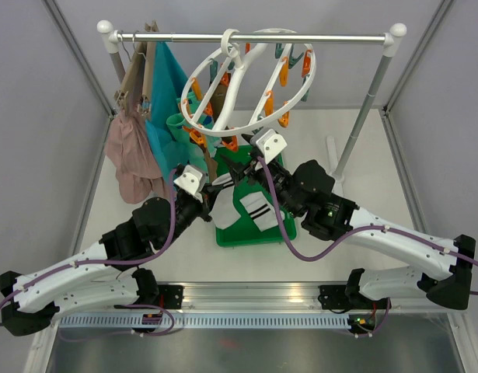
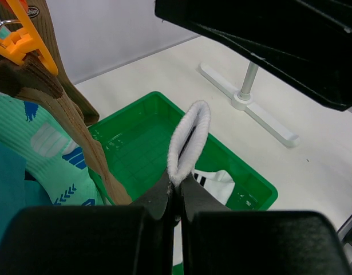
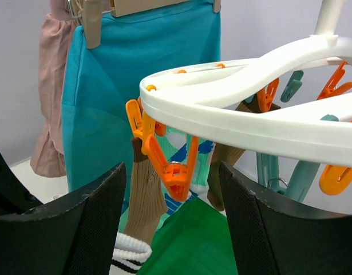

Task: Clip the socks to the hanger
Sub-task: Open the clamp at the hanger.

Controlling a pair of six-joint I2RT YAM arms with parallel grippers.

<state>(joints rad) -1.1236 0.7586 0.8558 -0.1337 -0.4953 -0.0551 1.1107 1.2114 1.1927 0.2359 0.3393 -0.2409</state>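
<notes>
We find the left end effector point(image 2: 176, 192) clamped on a white sock point(image 2: 189, 140), cuff just above its tips. The right end effector point(image 3: 171, 184) gapes wide, an orange peg point(image 3: 164, 161) of the hanger point(image 3: 250, 129) just ahead. We judge the hanger may swing away, or the thin pinch slip.

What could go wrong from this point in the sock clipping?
1. The left tool pinches only a thin fold of the white sock; it may slip and drop back into the green bin.
2. The right tool stands open astride an orange peg on the hanger; a squeeze that misses the peg's handles may just swing the hanger.
3. The brown sock hangs right beside that peg and could get caught.
</notes>
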